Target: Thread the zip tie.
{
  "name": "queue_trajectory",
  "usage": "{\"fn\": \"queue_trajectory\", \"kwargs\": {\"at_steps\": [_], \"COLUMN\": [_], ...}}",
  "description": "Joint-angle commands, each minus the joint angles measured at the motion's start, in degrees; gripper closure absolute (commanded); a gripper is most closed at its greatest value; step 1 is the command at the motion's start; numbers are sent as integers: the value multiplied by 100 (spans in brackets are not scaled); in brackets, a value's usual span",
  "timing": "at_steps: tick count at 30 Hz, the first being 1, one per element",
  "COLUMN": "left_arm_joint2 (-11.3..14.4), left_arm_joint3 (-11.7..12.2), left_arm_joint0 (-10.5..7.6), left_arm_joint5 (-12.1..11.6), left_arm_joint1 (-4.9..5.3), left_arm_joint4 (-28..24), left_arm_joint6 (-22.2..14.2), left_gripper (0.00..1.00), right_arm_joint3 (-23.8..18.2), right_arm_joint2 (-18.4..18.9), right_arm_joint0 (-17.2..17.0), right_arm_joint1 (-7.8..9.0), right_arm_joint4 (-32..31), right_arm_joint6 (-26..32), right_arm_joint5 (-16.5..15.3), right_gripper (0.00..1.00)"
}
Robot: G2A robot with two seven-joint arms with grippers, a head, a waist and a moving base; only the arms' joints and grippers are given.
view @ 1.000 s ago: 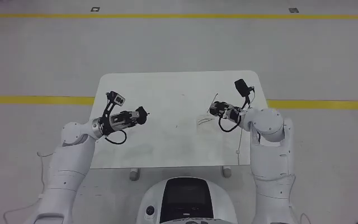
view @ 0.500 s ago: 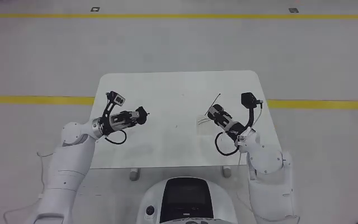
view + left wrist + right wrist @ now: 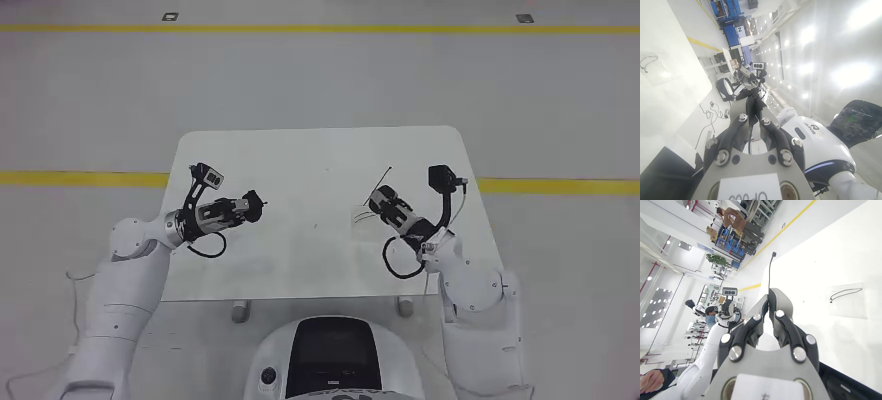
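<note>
Holding the zip tie clear of the counter

Spanning the middle of the top view, the white counter (image 3: 300, 160) has one arm over each side, the two well apart (neither is close enough yet for any threading). The right pincer (image 3: 769, 298) is clamped tight on the black zip tie (image 3: 769, 275), gripping the strap low down so that a long length stands free beyond the tips. That hold probably serves to keep the locking end off the surface and open to approach.

The left pincer (image 3: 754, 103) hangs over its own side of the counter with its pads drawn narrow. Whether it pinches anything I cannot tell. It looks parked, likely waiting to take the tail.

A clear sheet (image 3: 848, 308) lies flat on the counter near the right pincer, with two spare ties (image 3: 845, 291) curved on it, apparently stock kept within reach.

Smallest is the tie's square head (image 3: 774, 254), topping the raised strap with nothing through it as far as I can see, so I judge the threading not yet begun.
</note>
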Motion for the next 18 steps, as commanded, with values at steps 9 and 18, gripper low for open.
{"fn": "queue_trajectory", "kwargs": {"at_steps": [9,18], "left_arm_joint2": [0,0], "left_arm_joint3": [0,0], "left_arm_joint0": [0,0], "left_arm_joint5": [0,0], "left_arm_joint1": [0,0], "left_arm_joint4": [0,0], "left_arm_joint6": [0,0], "left_gripper": [100,100], "right_arm_joint3": [-52,38], "right_arm_joint2": [-1334,-1603], "right_arm_joint0": [-167,-122], "right_arm_joint1": [40,47], "right_arm_joint4": [-1200,-1459], "right_arm_joint6": [-1317,-1526], "right_arm_joint5": [-246,-234], "right_gripper": [100,100]}}
